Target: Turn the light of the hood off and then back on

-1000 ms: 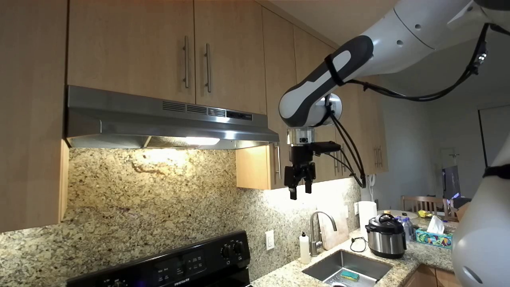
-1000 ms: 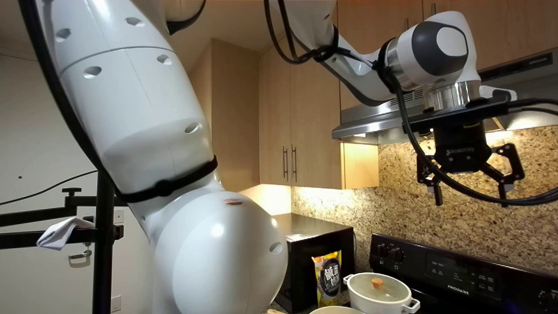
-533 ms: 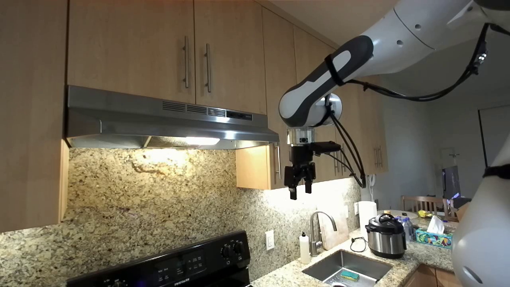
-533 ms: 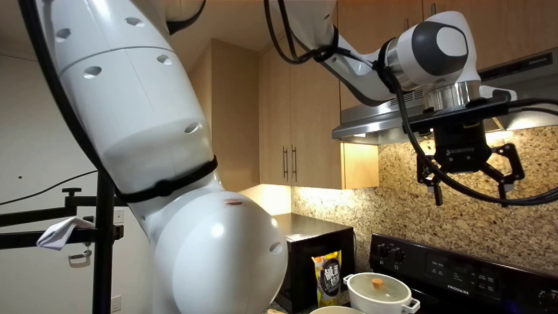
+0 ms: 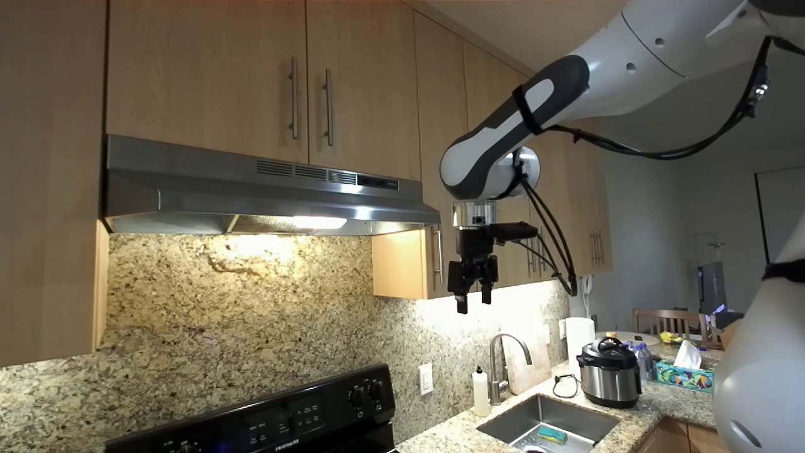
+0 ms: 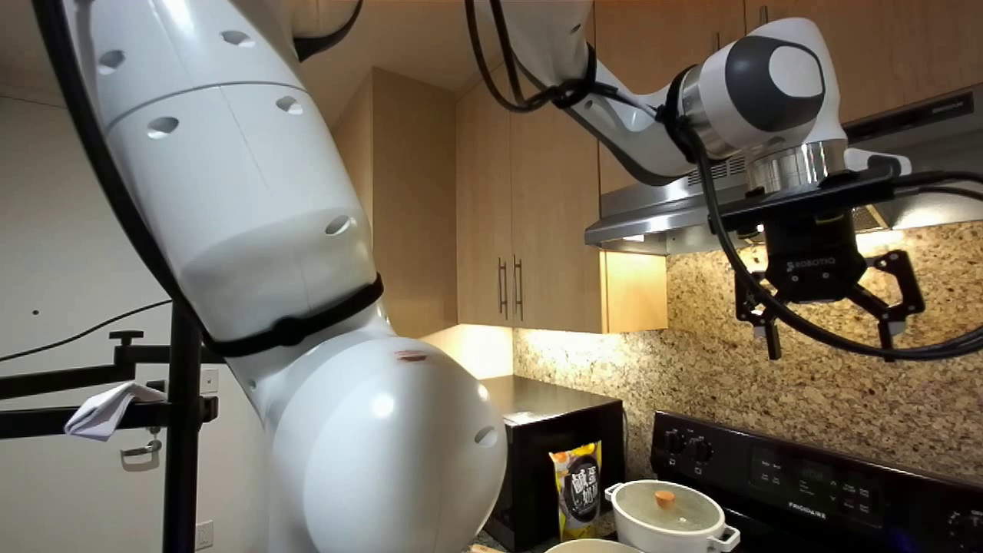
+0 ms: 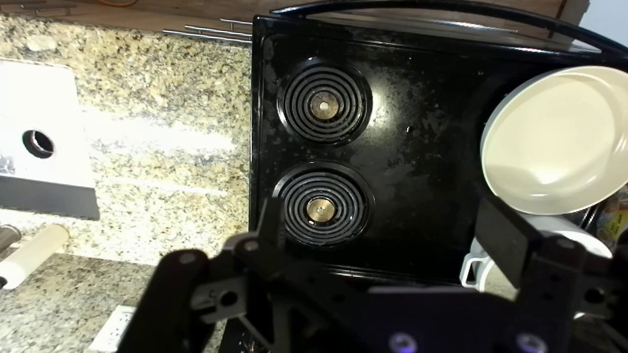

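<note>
Steel hood (image 5: 264, 189), its long axis level along the speckled wall (image 5: 239, 302), warm light (image 5: 319, 223) glowing underneath behind the front edge, sits higher and nearer that wall than the tips of my empty, wide-spread, downward-pointing hand (image 6: 830, 354).

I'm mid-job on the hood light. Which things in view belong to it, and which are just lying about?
Belong to the job:
hood
light, glowing
end effector, open

Just lying about:
lidded white pot
cream pan
snack bag
pressure cooker
tissue box
sponge
</note>
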Motion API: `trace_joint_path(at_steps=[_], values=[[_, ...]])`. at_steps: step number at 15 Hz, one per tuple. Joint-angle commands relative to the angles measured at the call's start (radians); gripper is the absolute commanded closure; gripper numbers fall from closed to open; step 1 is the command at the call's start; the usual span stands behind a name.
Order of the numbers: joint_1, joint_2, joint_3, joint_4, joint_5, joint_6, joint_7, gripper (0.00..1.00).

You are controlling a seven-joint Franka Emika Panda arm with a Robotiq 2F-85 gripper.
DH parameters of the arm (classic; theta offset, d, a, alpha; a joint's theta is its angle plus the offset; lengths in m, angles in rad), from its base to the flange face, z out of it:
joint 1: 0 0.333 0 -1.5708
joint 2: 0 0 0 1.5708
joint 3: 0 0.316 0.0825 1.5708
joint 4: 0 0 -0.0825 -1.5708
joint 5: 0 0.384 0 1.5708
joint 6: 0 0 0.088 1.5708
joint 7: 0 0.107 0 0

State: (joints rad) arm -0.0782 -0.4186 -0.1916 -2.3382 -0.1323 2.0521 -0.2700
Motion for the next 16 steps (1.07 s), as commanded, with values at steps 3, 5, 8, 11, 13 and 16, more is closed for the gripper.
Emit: trace_joint_path(at_steps=[3, 5, 8, 11, 13, 16], values=[[-0.018, -0.058, 0.056, -0.002, -0.022, 0.085, 0.110, 0.00], [-0.017, -0.082, 0.072, -0.008, -0.025, 0.119, 0.125, 0.00], [-0.036, -0.120, 0.093, 0.004, -0.057, 0.140, 0.166, 0.00], [-0.055, -0.155, 0.097, 0.023, -0.106, 0.128, 0.159, 0.00], [-0.059, -0.180, 0.088, 0.031, -0.136, 0.133, 0.129, 0.00], [-0.064, -0.213, 0.085, 0.047, -0.183, 0.178, 0.117, 0.00]])
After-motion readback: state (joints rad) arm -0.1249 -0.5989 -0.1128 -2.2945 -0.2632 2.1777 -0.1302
